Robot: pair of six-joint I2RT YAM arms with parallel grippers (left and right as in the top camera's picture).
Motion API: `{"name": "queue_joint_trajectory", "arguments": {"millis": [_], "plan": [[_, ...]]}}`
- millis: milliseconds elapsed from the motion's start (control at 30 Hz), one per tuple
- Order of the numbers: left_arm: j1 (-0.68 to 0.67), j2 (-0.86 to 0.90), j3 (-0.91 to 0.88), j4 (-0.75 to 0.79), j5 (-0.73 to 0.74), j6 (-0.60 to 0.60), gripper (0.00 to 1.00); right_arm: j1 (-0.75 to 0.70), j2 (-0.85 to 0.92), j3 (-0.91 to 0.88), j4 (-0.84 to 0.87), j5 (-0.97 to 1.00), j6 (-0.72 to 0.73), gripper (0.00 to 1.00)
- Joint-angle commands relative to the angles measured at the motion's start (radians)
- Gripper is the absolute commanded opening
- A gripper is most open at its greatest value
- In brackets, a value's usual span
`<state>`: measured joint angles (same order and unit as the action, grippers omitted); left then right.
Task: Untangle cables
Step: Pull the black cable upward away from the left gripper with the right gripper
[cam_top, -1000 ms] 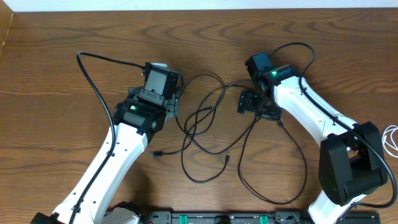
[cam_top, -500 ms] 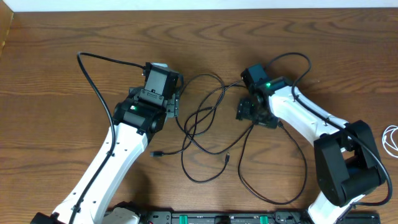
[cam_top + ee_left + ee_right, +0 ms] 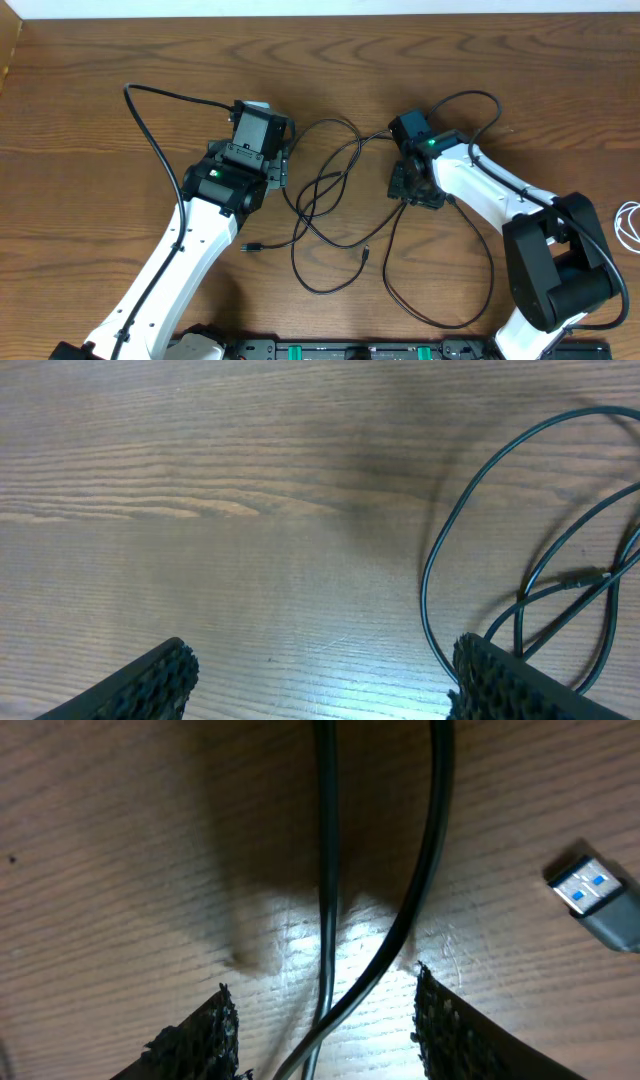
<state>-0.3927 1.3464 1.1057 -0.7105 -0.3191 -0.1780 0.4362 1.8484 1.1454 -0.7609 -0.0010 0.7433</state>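
Right arm bent low, left held higher over brown wooden table (image 3: 100,80).
Right gripper (image 3: 325,1028) straddles thin black cable (image 3: 325,870) strands, unclamped; left gripper (image 3: 330,675) gapes wide.

Black cable (image 3: 318,190) noted in loose overlapping loops spread flat across the mid tabletop (image 3: 100,60), strands crossed in several places. Its blue-tongued USB plug (image 3: 590,898) is seen lying free on the wood. White cable (image 3: 628,224) coiled at right edge, well apart, partly cut off.
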Motion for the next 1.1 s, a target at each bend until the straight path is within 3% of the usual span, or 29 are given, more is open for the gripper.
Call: {"name": "queue_joint_trajectory", "arguments": {"millis": [0, 200, 300, 733, 1067], "plan": [[0.005, 0.006, -0.006, -0.004, -0.003, 0.017, 0.83, 0.006, -0.002, -0.033, 0.031, 0.021, 0.013, 0.48], [0.005, 0.006, -0.006, -0.004, -0.003, 0.017, 0.82, 0.013, -0.002, -0.037, 0.046, 0.026, 0.027, 0.13], [0.005, 0.006, -0.006, -0.003, -0.003, 0.017, 0.82, 0.013, -0.002, -0.037, 0.047, 0.034, 0.027, 0.01], [0.005, 0.006, -0.006, -0.004, -0.003, 0.017, 0.82, -0.017, -0.008, 0.042, 0.026, 0.013, -0.013, 0.01], [0.005, 0.006, -0.006, -0.004, -0.003, 0.017, 0.82, -0.058, -0.012, 0.447, -0.139, 0.089, -0.135, 0.01]]}}
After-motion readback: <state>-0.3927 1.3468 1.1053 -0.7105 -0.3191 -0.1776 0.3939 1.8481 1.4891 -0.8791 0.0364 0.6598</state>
